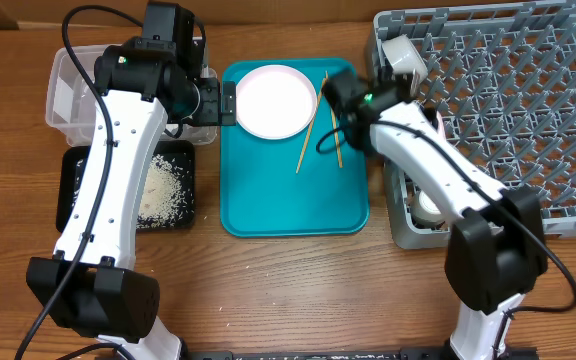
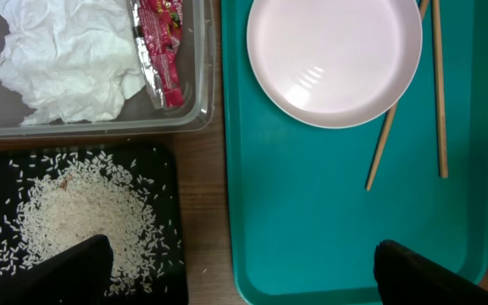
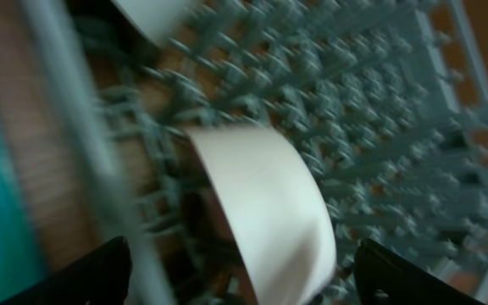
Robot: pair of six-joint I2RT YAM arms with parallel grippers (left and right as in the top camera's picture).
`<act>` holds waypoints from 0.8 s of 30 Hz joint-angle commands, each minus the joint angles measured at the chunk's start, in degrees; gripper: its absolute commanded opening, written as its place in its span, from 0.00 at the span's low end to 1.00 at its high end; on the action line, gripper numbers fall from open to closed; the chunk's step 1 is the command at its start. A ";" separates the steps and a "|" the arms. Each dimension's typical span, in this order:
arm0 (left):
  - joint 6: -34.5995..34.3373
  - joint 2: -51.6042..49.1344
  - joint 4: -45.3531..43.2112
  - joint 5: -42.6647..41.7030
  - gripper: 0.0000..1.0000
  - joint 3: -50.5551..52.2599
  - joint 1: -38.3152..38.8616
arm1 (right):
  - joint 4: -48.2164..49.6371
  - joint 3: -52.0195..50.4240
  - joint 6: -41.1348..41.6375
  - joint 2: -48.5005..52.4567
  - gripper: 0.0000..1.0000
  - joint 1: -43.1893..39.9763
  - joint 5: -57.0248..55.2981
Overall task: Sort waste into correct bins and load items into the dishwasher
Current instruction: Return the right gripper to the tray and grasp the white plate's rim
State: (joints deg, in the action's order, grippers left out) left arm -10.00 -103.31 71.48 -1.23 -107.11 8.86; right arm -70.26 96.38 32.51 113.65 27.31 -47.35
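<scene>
- teal tray [image 1: 293, 200]: mid-table, using it as the reference for everything else
- white plate [image 2: 333, 55]: flat on the teal tray, in its far left part
- chopsticks [image 2: 439, 93]: also on the teal tray, right of the plate, close together at the far end and splayed apart toward the near end; one runs right along the plate's rim
- clear tub [image 2: 202, 85]: just left of the teal tray, at its far end
- napkin [image 2: 58, 59]: crumpled up inside the clear tub
- snack wrapper [image 2: 159, 51]: in the tub too, on the side nearest the teal tray, touching the napkin
- black tray [image 2: 159, 169]: left of the teal tray, at its near end
- rice [image 2: 74, 220]: loose pile in the black tray
- dish rack [image 1: 528, 100]: just right of the teal tray, with a strip of bare table between
- left gripper [image 2: 240, 275]: fingers spread wide, nothing between them, hanging over the teal tray's left edge
- right gripper [image 3: 240, 284]: past the teal tray's right edge, over the rack, fingers spread apart
- white dish [image 3: 261, 212]: on its edge among the rack pegs, between the right gripper's spread fingers. Too blurry to call it cup or bowl, or to see any contact
</scene>
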 commanded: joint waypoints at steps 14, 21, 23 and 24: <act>-0.33 -0.52 -0.15 0.35 1.00 0.20 -0.17 | 21.79 9.75 8.26 2.60 0.60 -0.15 41.55; -0.33 -0.52 -0.15 0.35 1.00 0.20 -0.17 | 22.71 9.75 16.50 11.13 0.57 0.44 45.33; -0.33 -0.52 -0.15 0.35 1.00 0.20 -0.17 | 23.58 9.75 17.25 12.90 0.55 0.90 46.21; -0.33 -0.52 -0.17 0.35 1.00 0.20 -0.17 | 24.20 9.75 17.27 13.77 0.55 1.16 46.84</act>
State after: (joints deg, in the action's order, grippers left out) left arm -10.00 -103.31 71.46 -1.21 -107.11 8.86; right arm -47.46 106.08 46.04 125.93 27.53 -3.40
